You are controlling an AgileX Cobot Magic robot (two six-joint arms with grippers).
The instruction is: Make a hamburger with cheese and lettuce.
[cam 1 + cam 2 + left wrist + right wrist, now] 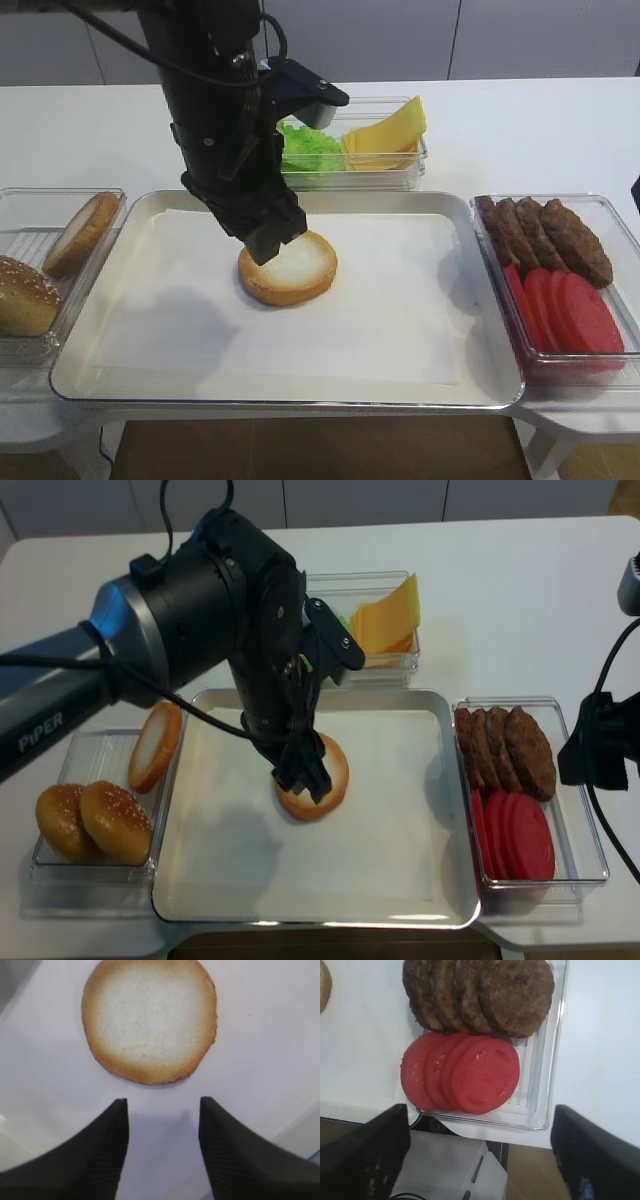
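The bun [150,1020] lay cut-face up on the tray [420,330], left jaws apart and empty just beside it, right jaws apart; judged light, soft, crushable, best gripped across its crust edges.

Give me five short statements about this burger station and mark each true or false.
1. The bun half lies cut face up on the tray. True.
2. The left gripper grips the bun half. False: its jaws stand apart with nothing between them.
3. Cheese already sits on the bun half. False: it is in the back container, beside the lettuce.
4. Tomato slices share a container with the patties. True.
5. The right gripper holds a tomato slice. False: it is open, holding nothing.
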